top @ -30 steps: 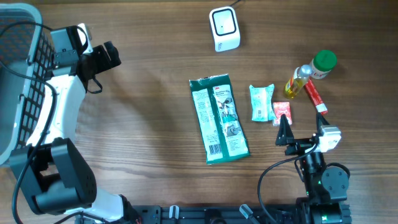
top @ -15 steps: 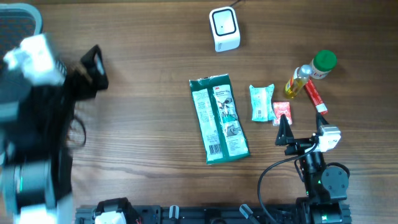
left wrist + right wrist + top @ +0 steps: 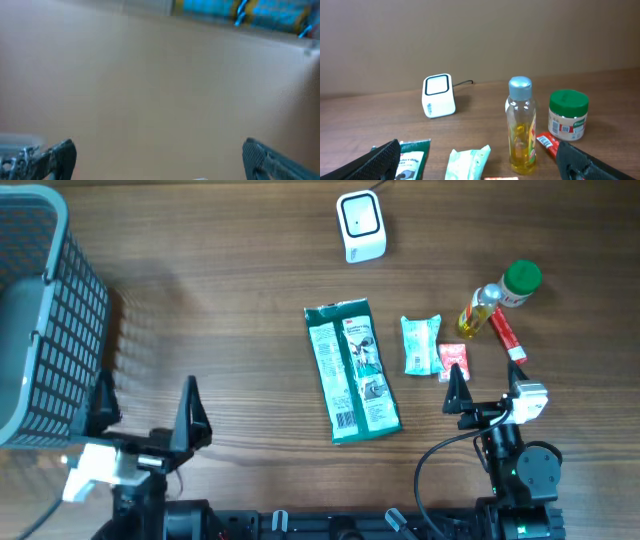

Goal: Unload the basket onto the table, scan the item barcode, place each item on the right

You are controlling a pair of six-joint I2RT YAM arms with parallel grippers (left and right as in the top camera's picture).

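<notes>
Several items lie right of centre: a long green package (image 3: 350,370) with its printed back up, a small teal pouch (image 3: 420,345), a red sachet (image 3: 452,360), a bottle of yellow liquid (image 3: 480,310), a green-lidded jar (image 3: 519,283) and a red tube (image 3: 506,335). The white scanner (image 3: 360,225) stands at the far edge. My right gripper (image 3: 487,392) is open at the near edge, just short of the sachet, holding nothing. My left gripper (image 3: 147,412) is open at the near left, far from every item. The right wrist view faces the scanner (image 3: 439,95), bottle (image 3: 521,127) and jar (image 3: 567,115).
A grey mesh basket (image 3: 40,330) stands at the left edge, beside my left arm. The left wrist view shows only a blurred beige wall between the fingertips (image 3: 55,155). Bare wood lies between the basket and the green package.
My left arm has swung back from beside the basket at the far left down to the near table edge, jaws still open. The right arm and all the items have stayed put.
</notes>
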